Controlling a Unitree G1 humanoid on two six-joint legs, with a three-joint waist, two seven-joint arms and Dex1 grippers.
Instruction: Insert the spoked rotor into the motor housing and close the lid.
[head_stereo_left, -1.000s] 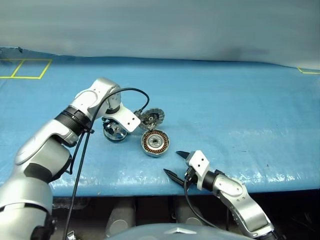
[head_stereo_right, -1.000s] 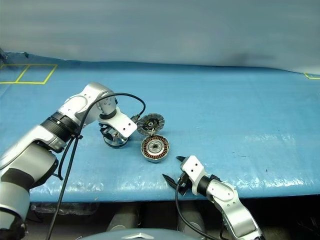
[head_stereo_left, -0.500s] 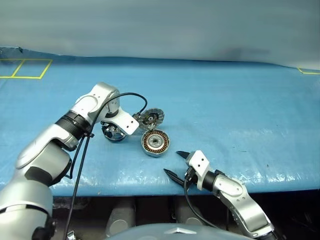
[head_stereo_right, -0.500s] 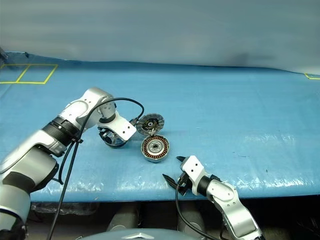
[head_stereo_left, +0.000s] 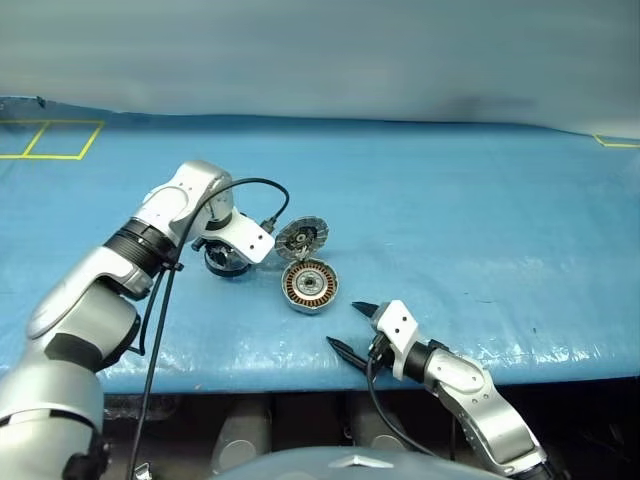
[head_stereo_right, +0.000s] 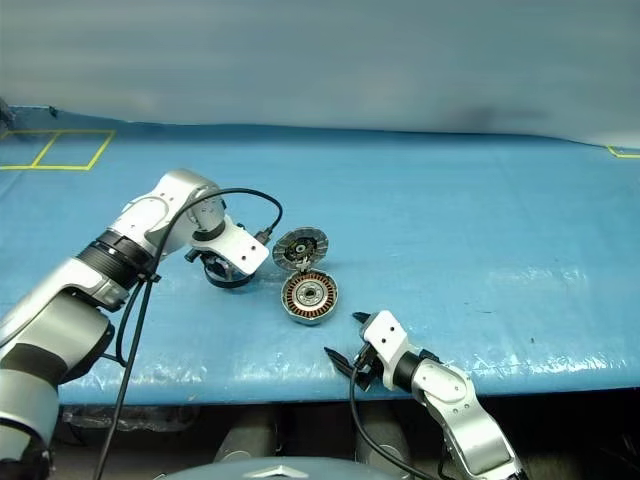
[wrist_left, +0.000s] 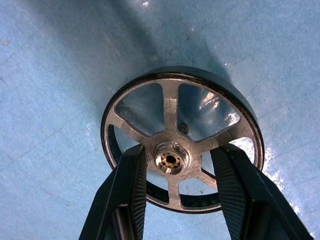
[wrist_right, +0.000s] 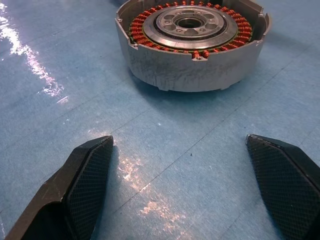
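Note:
The spoked rotor (wrist_left: 180, 165) lies on the blue cover, left of the motor housing (head_stereo_left: 309, 286). My left gripper (head_stereo_left: 228, 258) points straight down over it. Its two fingers (wrist_left: 127, 190) have closed on the rotor, one on either side of the hub. The housing sits face up and shows its copper windings (wrist_right: 192, 45). The lid (head_stereo_left: 303, 238) stands tilted at the housing's far edge, ribbed face toward me. My right gripper (head_stereo_left: 352, 326) hovers open near the table's front edge, aimed at the housing, with nothing between its fingers (wrist_right: 87, 175).
A blue tarp (head_stereo_left: 480, 220) covers the table, and its front edge runs just below my right gripper. Yellow tape squares (head_stereo_left: 50, 138) mark the far left corner. A black cable (head_stereo_left: 265, 188) loops from my left wrist above the rotor.
My left gripper has shifted a little to the left, away from the housing, staying over the rotor. The right arm, housing and lid have not moved.

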